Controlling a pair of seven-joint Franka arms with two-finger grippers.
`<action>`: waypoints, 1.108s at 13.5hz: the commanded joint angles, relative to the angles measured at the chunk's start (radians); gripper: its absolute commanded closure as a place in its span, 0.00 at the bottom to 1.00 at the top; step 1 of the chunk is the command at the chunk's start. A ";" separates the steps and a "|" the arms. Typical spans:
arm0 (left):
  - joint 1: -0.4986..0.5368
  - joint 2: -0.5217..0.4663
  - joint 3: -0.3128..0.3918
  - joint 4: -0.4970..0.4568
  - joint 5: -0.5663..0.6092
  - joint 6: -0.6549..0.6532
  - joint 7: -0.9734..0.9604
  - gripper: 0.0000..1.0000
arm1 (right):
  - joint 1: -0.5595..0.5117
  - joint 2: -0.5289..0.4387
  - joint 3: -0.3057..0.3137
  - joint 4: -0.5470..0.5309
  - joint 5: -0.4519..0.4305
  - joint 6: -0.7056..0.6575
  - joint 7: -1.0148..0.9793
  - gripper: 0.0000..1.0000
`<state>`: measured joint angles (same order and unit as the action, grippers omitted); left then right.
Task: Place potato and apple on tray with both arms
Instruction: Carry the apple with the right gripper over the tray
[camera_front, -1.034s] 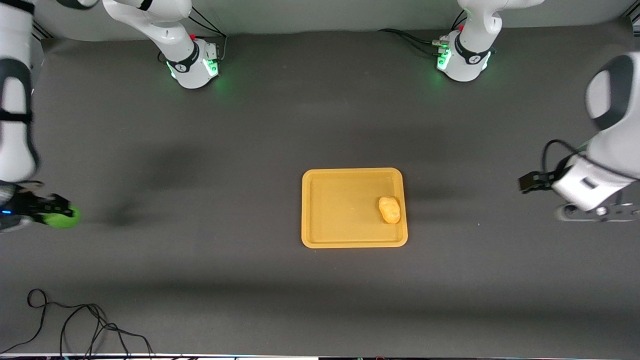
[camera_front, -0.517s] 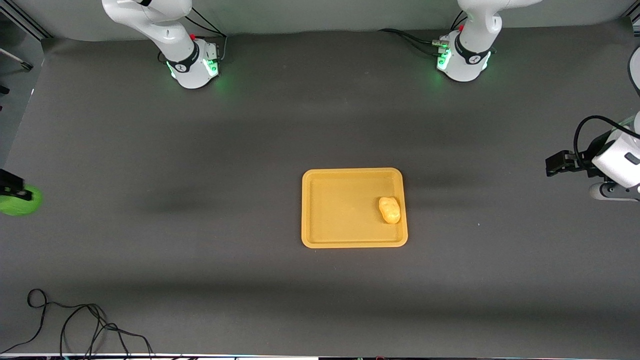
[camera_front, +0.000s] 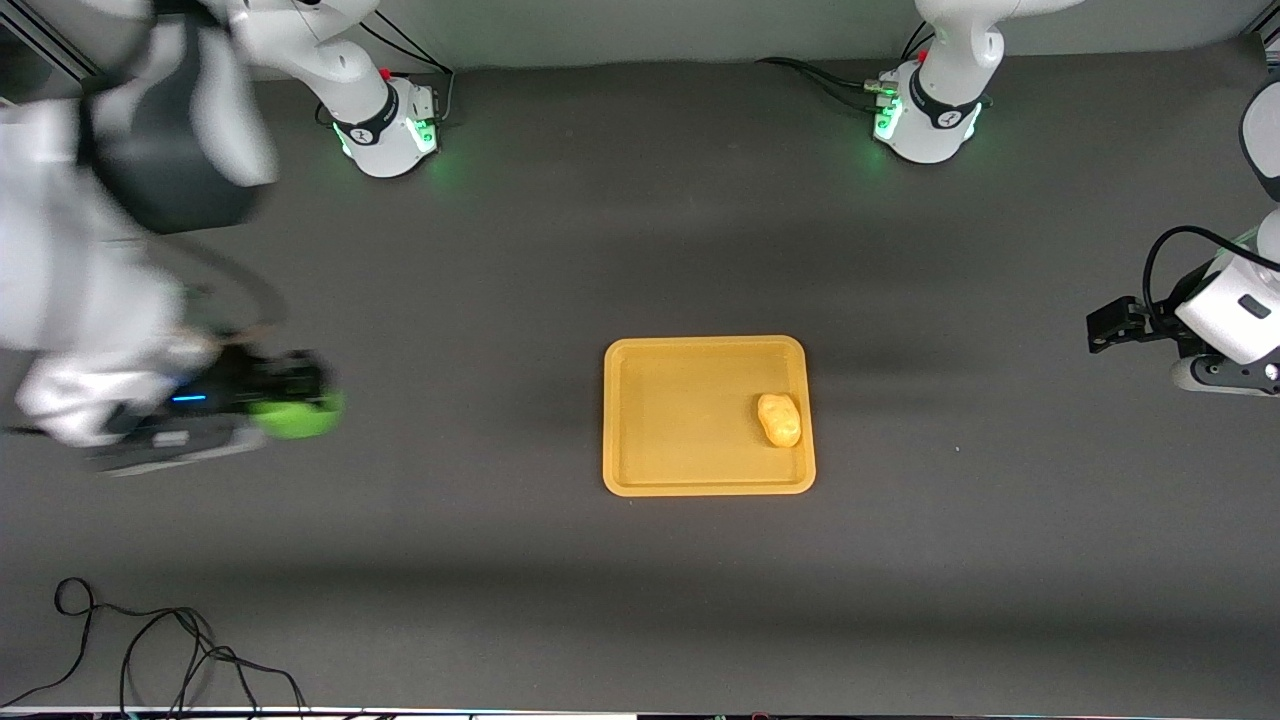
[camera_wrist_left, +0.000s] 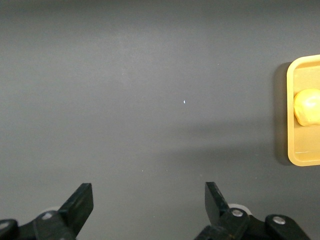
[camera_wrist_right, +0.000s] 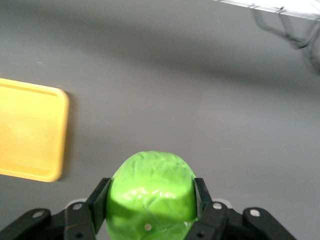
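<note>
Right claw (camera_front: 300, 390) now nearer the tray (camera_front: 640, 480), apple (camera_front: 297, 414) clamped between its fingers; left claw (camera_wrist_left: 149, 202) wide.

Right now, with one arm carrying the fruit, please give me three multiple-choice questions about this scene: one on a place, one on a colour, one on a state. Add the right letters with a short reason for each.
1. Where does the potato lie?
A. on the bare table
B. in the tray, near its edge toward the left arm's end
C. in the left gripper

2. What colour is the fruit held by the right gripper?
A. bright green
B. red
C. purple

3. How is the left gripper?
A. shut on the potato
B. shut on the tray's rim
C. open and holding nothing

Answers:
1 B: the front view shows it inside the rim on that side.
2 A: the right wrist view shows the green apple between the fingers.
3 C: the left wrist view shows its fingers apart over bare table.
</note>
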<state>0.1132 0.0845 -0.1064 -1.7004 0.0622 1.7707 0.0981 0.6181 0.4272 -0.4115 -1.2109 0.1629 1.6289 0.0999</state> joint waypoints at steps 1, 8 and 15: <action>0.009 0.004 -0.004 0.022 -0.028 0.000 0.023 0.00 | 0.136 0.126 0.054 0.120 -0.013 -0.003 0.318 0.59; 0.005 0.027 -0.006 0.059 -0.015 -0.026 0.019 0.00 | 0.290 0.323 0.266 0.245 -0.031 0.189 0.659 0.62; -0.003 0.075 -0.006 0.111 -0.012 -0.100 0.008 0.00 | 0.309 0.521 0.261 0.240 -0.152 0.389 0.686 0.62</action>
<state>0.1145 0.1449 -0.1089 -1.6149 0.0463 1.6968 0.1039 0.9378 0.8794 -0.1491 -1.0187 0.0481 1.9706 0.7584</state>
